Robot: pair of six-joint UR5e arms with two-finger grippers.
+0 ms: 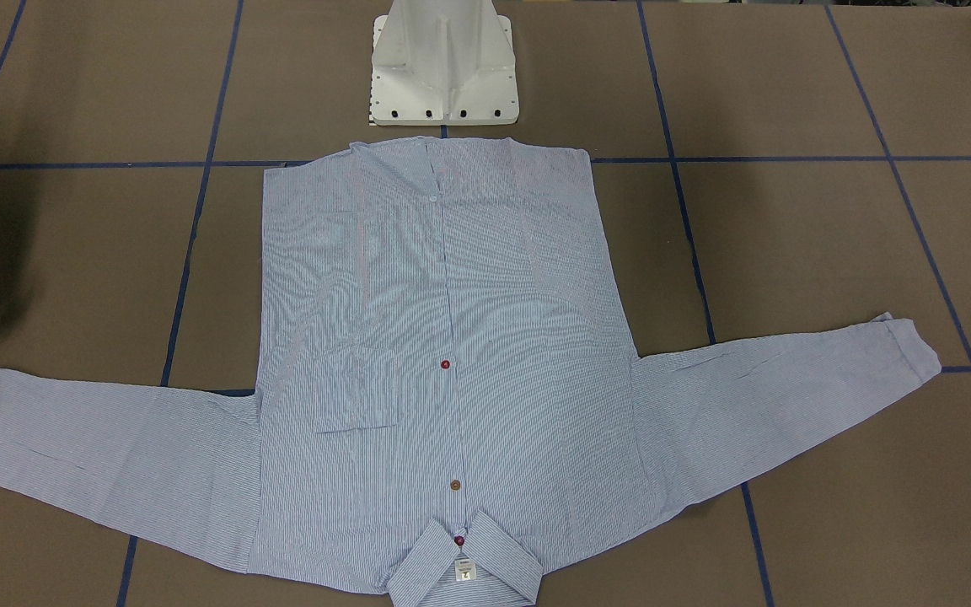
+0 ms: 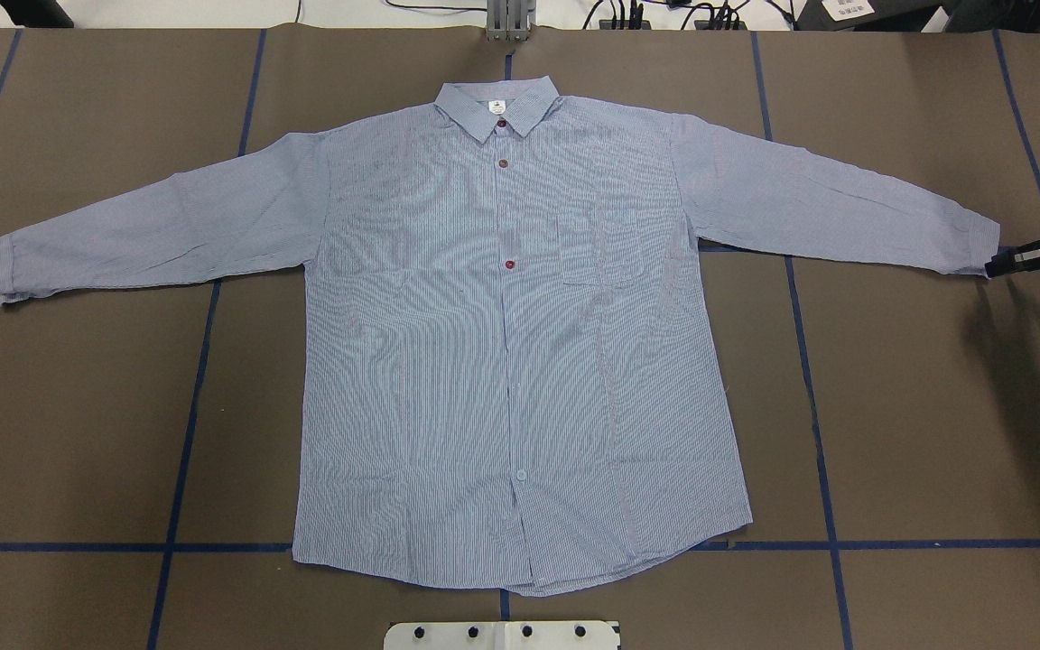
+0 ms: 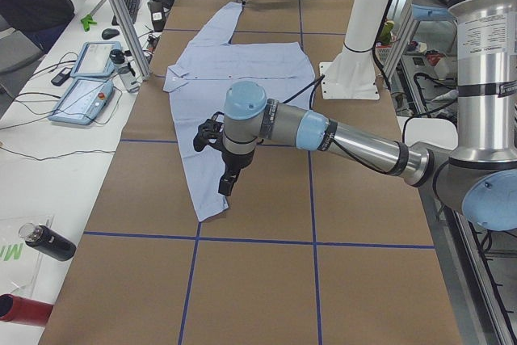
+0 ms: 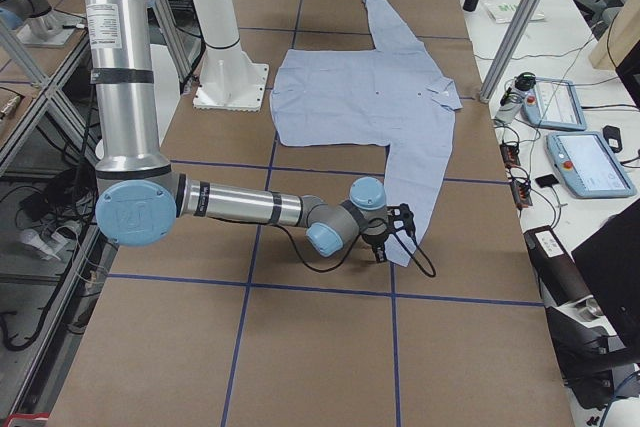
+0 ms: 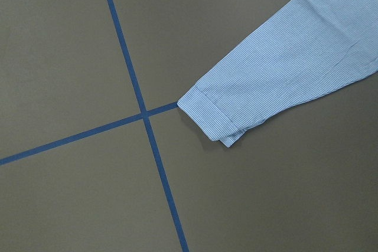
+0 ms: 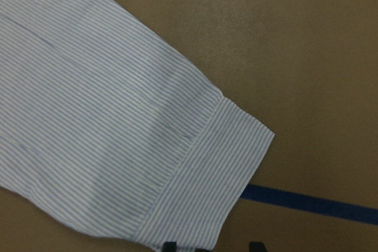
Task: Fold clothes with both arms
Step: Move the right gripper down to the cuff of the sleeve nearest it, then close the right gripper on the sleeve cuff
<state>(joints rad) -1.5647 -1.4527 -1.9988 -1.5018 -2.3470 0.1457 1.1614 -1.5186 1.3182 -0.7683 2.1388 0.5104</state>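
The light-blue striped shirt (image 2: 520, 361) lies flat and front up on the brown table, buttoned, both sleeves spread out, collar (image 2: 497, 104) at the far edge. My right gripper (image 2: 1000, 264) is low at the right sleeve's cuff (image 6: 224, 163). In the right wrist view its two dark fingertips (image 6: 171, 246) stand apart at the cuff's edge, partly open. My left gripper (image 3: 224, 187) hangs over the left sleeve near its cuff (image 5: 212, 116). It shows only in the exterior left view, so I cannot tell if it is open or shut.
The white pedestal base (image 1: 443, 67) stands just behind the shirt's hem. Blue tape lines (image 2: 186, 433) cross the table. A side bench along the collar side holds teach pendants (image 3: 81, 94), a bottle (image 3: 48, 244) and aluminium posts (image 3: 121, 14).
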